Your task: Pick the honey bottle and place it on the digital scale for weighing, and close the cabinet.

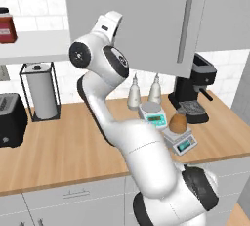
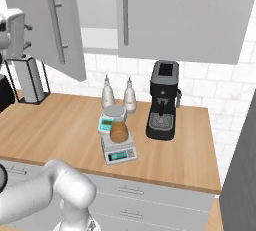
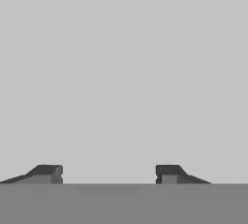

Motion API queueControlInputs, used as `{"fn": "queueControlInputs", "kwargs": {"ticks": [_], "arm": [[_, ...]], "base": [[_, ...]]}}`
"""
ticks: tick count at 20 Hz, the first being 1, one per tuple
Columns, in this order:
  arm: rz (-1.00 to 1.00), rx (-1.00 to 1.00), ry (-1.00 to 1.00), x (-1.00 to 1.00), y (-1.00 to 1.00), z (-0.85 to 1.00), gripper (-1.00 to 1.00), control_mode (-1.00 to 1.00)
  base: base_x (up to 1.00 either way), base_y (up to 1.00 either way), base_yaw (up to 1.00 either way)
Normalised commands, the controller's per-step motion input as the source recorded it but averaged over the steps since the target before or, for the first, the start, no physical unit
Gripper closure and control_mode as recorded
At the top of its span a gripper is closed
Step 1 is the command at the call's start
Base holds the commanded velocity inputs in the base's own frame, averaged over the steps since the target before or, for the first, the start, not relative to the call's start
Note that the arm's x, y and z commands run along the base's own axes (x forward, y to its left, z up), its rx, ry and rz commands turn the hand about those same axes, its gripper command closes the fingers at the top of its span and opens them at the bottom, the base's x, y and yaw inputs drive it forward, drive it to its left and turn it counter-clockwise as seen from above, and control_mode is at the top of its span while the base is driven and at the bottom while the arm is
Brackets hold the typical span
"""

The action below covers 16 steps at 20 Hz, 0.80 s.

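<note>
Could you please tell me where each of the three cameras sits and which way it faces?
Left base view: behind-left, facing the counter; the arm rises at lower right.
Right base view: behind-right, same counter; the arm at lower left.
Hand view: on the hand, facing a flat grey surface; open tool at bottom.
Both base views share the honey bottle on the digital scale.

You have: amber-brown honey bottle (image 2: pixel 119 132); light-grey scale (image 2: pixel 120 151), teal display; grey cabinet (image 2: pixel 55 30); black coffee machine (image 2: pixel 163 100); tan wooden counter (image 2: pixel 60 125).

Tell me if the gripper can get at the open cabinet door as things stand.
Probably yes: the gripper, fingers apart and empty, faces the plain grey cabinet door close up with nothing between; the honey bottle already sits on the digital scale.
</note>
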Motion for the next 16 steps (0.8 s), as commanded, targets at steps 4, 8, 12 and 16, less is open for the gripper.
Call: {"fn": "queueControlInputs", "kwargs": {"ticks": [4,8,12,16], "arm": [[0.21,0.22,0.0,0.91,-0.81,-0.16,-1.0,-1.0],[0.23,0.21,0.0,0.87,-0.76,-0.39,-1.0,-1.0],[0.21,0.2,0.0,0.99,-0.63,-0.27,-1.0,-1.0],[0.16,0.15,0.03,1.0,-0.38,-0.17,-1.0,-1.0]], "base": [[0.0,0.0,0.0],[0.0,0.0,0.0],[0.0,0.0,0.0],[0.0,0.0,0.0]]}}
